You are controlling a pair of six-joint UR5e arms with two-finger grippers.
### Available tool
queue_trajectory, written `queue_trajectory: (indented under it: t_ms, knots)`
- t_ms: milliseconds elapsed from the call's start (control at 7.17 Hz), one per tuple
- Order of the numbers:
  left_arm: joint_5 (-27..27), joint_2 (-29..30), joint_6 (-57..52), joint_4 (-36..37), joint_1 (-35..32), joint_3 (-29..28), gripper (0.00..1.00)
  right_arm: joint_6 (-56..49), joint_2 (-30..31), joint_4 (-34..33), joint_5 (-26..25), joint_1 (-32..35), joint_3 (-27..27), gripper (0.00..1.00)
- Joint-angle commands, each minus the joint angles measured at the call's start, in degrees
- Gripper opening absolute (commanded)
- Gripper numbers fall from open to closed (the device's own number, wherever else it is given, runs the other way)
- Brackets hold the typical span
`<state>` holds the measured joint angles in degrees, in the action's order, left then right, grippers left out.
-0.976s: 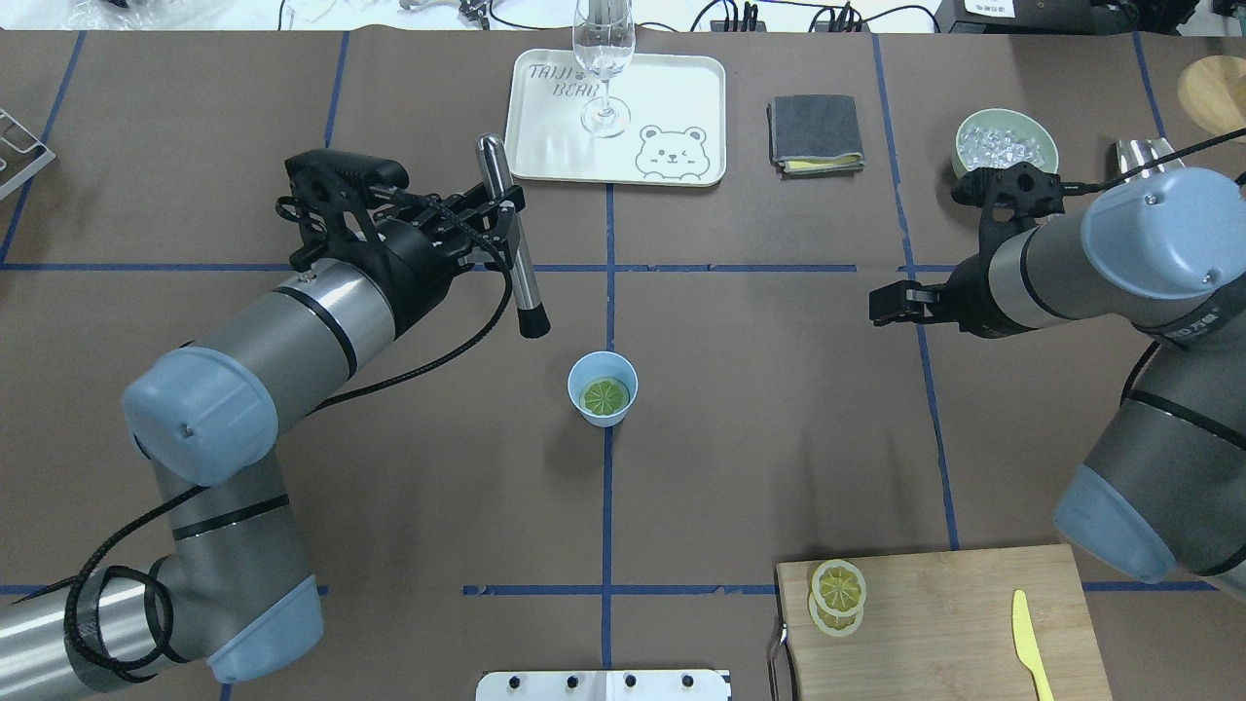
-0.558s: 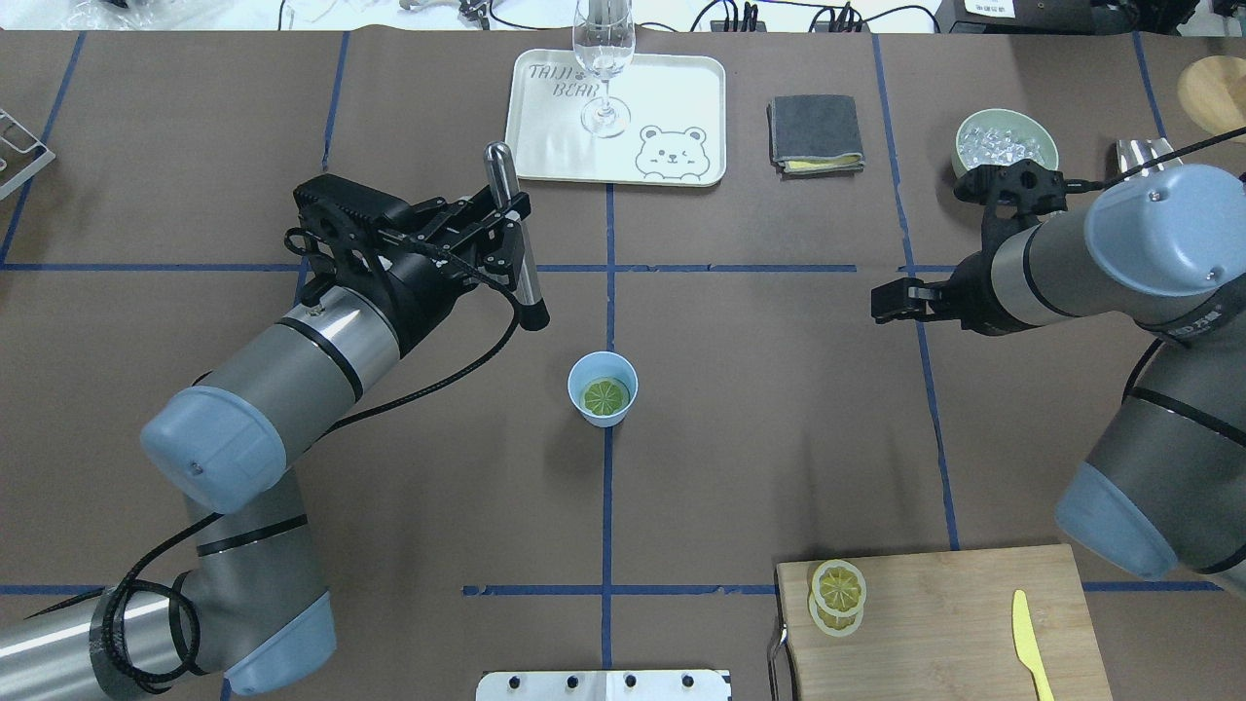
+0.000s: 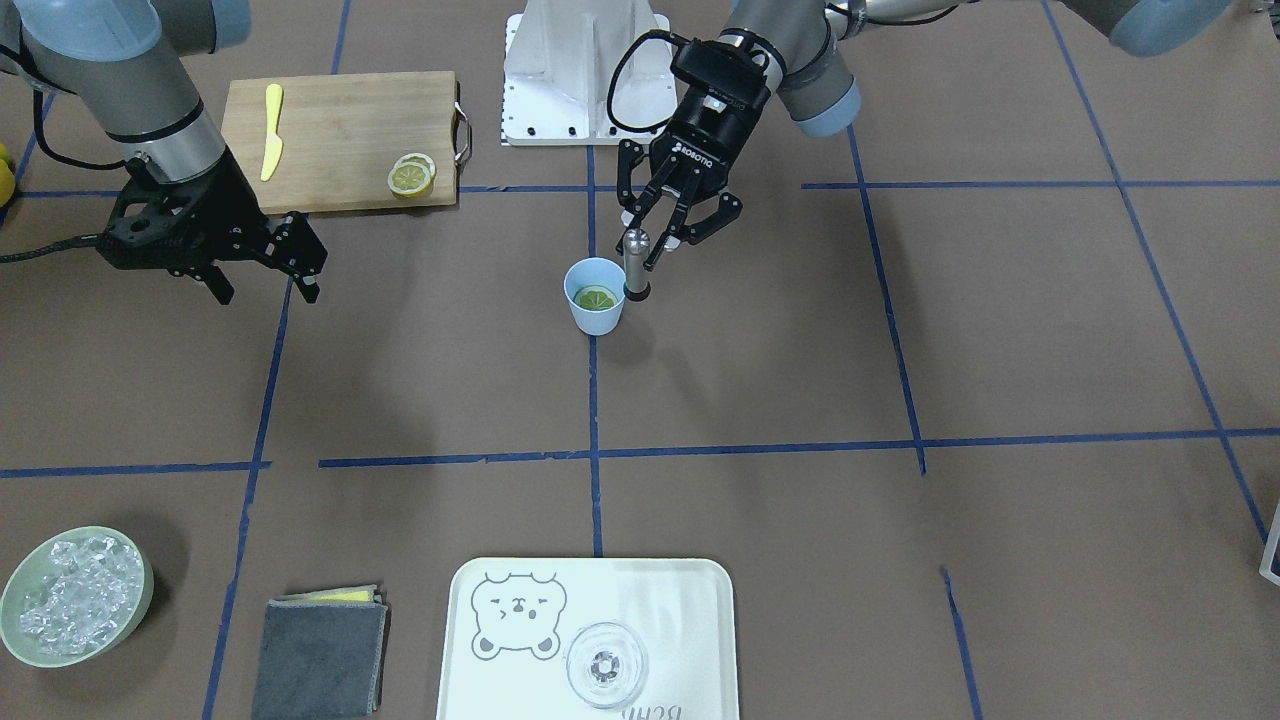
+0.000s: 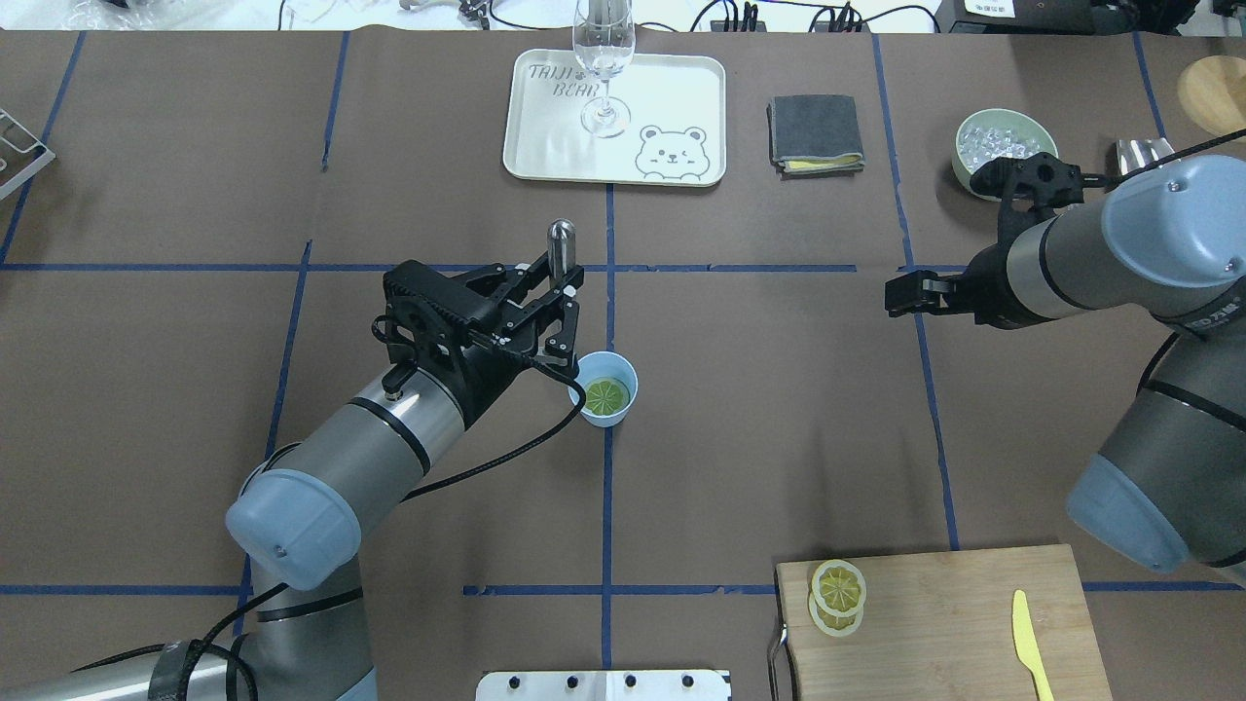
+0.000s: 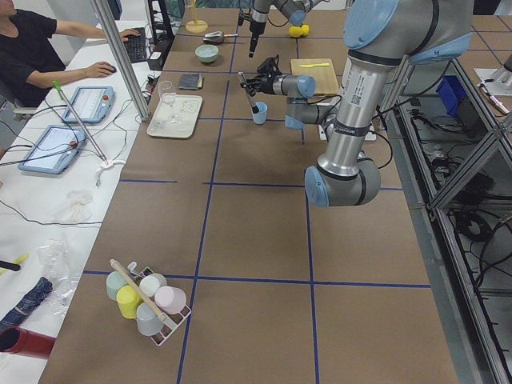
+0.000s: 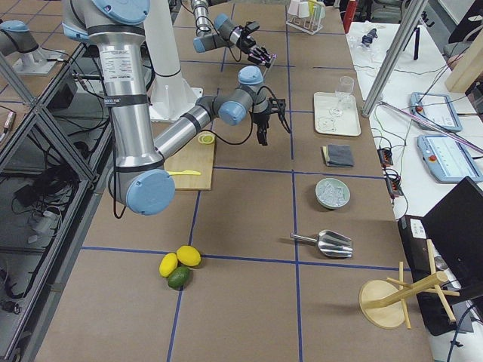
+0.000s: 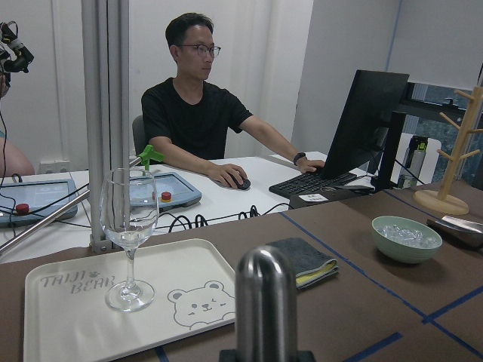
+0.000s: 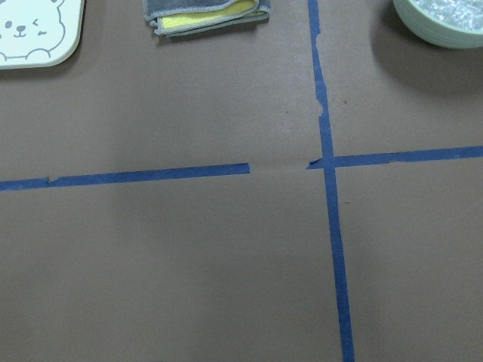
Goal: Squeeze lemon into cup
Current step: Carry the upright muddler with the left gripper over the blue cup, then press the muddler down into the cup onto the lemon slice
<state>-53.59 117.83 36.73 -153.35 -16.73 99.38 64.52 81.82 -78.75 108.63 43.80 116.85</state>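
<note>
The light blue cup point(image 4: 604, 389) stands mid-table with one lemon slice point(image 4: 604, 396) flat on its bottom; both show in the front view, cup point(image 3: 594, 312) and slice point(image 3: 596, 297). My left gripper point(image 4: 565, 312) point(image 3: 645, 245) is shut on a metal rod point(image 3: 634, 262) held nearly upright. The rod's black tip is at the cup's rim on my left side. I cannot tell whether it touches the rim. The rod's rounded top shows in the left wrist view point(image 7: 264, 302). My right gripper point(image 3: 265, 288) point(image 4: 900, 292) is open and empty, far right of the cup.
A wooden cutting board point(image 4: 954, 604) at front right holds two stacked lemon slices point(image 4: 837, 594) and a yellow knife point(image 4: 1027, 633). At the back are a bear tray point(image 4: 681, 97) with a wine glass point(image 4: 604, 58), a grey cloth point(image 4: 816, 131) and a green ice bowl point(image 4: 1003, 141).
My left arm has carried the rod right and toward me, from back-left of the cup to its rim, and turned it more upright. The right arm has shifted slightly.
</note>
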Motion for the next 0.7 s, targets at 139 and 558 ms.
queue_trajectory:
  t_ms: [139, 558]
  knots:
    - [0.5, 2.0, -0.2, 0.0, 0.3, -0.1, 0.0, 0.0, 0.9, 0.0, 0.8, 0.6, 0.0, 1.0]
    - [0.5, 2.0, 0.0, 0.0, 1.7, -1.9, 0.0, 0.0, 1.0, 0.0, 1.0, 0.7, 0.0, 1.0]
